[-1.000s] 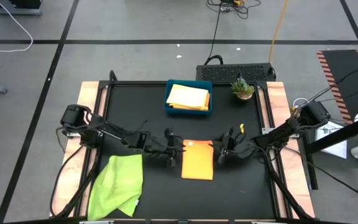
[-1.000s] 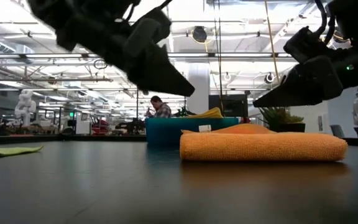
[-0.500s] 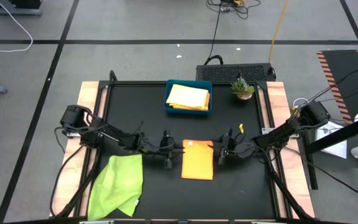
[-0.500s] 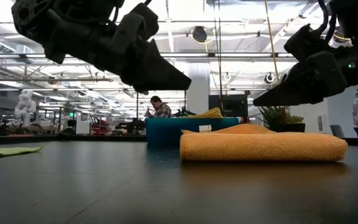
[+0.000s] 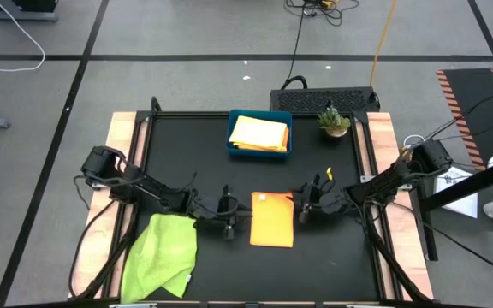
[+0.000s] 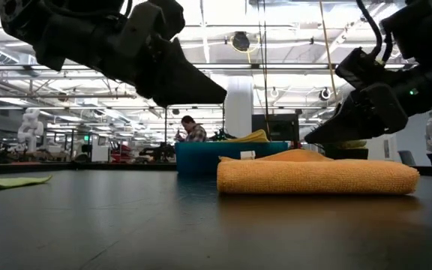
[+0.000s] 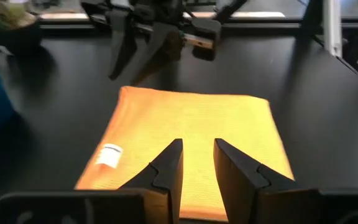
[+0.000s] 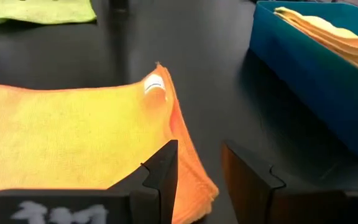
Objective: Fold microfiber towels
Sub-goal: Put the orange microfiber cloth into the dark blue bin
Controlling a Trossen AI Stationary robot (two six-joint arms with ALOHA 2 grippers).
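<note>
A folded orange microfiber towel (image 5: 272, 221) (image 6: 317, 176) lies flat on the black table, near its middle. My left gripper (image 5: 234, 217) (image 7: 196, 155) is open and hovers at the towel's left side, fingers pointing over it. My right gripper (image 5: 301, 210) (image 8: 199, 163) is open at the towel's right side, above its far right corner. In the low view both grippers (image 6: 220, 97) (image 6: 310, 137) hang clear above the towel. A lime green towel (image 5: 163, 252) lies loosely spread at the near left.
A blue tray (image 5: 260, 155) with folded yellow towels (image 5: 260, 133) stands at the table's far middle, a small potted plant (image 5: 334, 121) to its right. A small yellow marker is on my right gripper. Wooden rails (image 5: 122, 145) border both sides.
My left gripper has moved toward the table's near edge along the orange towel's left side and has turned a little. The towels have not moved.
</note>
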